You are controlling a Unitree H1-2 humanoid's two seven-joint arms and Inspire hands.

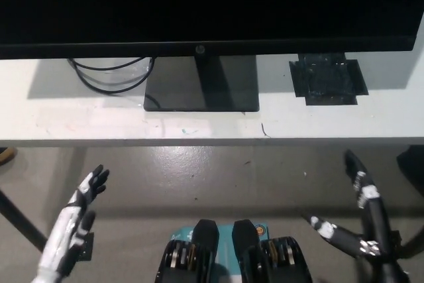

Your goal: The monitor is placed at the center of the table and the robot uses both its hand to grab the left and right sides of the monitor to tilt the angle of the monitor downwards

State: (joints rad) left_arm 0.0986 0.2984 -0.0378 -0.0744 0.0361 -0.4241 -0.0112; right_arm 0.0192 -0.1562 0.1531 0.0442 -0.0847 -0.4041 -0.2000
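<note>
Your left hand (78, 220) hangs low before the table's front edge with fingers spread and empty; your right hand (358, 220) does the same at the other side, fingers splayed wide. You're at the reach step: both must rise to the monitor (199, 4) sides. It stands mid-table (344, 120) near the back edge, dark-screened, on a flat black base (202, 87).

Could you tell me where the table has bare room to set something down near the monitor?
The table is bare along its front edge, ahead of the stand base. More room lies between the base and the black taped patch. It is crowded left of the base, where cables loop under the monitor.
</note>
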